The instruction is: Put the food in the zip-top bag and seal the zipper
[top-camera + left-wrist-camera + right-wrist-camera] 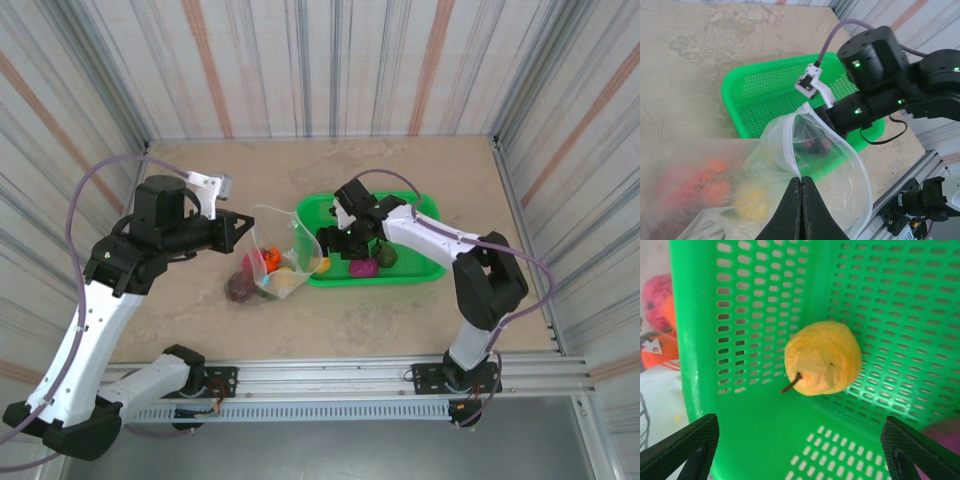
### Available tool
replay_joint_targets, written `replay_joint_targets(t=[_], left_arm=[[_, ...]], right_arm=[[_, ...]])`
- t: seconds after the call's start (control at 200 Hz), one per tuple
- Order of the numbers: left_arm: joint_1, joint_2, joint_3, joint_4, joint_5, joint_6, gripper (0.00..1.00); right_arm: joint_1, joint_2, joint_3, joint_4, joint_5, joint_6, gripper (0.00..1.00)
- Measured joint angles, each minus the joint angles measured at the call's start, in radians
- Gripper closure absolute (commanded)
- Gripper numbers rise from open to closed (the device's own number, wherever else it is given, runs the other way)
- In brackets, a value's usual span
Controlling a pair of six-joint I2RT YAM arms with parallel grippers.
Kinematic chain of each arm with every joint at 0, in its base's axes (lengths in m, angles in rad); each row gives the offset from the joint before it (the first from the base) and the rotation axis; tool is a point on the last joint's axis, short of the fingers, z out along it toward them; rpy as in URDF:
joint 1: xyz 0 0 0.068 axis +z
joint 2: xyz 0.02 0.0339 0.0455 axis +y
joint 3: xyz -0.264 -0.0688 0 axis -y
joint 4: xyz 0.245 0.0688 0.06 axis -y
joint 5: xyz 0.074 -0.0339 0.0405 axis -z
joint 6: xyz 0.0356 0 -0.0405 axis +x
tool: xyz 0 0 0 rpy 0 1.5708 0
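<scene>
the yellow food piece lies in the green basket, near the open-mouthed zip-top bag; i'd have the right tool drop centred over it, clear of the wall, before closing. its jaws stand wide apart and empty, while the left tool is pinched together on the bag's rim

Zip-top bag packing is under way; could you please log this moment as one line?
left gripper: shut on rim of clear plastic zip-top bag | right gripper: open over yellow toy pear | pear: in green mesh basket
</scene>
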Motion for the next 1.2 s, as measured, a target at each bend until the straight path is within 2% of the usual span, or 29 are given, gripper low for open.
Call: replay_joint_targets(t=[0.16, 0.446, 0.927, 1.202], left_arm=[[0.002, -0.001, 0.000, -0.002, 0.000, 0.001, 1.00], [0.002, -0.001, 0.000, -0.002, 0.000, 0.000, 1.00], [0.002, -0.002, 0.000, -0.002, 0.001, 0.000, 1.00], [0.002, -0.002, 0.000, -0.002, 0.001, 0.000, 1.00]], right_arm=[[0.026, 0.078, 0.034, 0.019, -0.010, -0.019, 0.22], [0.030, 0.126, 0.034, 0.030, 0.021, -0.020, 0.31], [0.028, 0.172, 0.043, 0.039, 0.045, -0.034, 0.59], [0.013, 0.105, 0.031, 0.023, 0.070, -0.040, 0.61]])
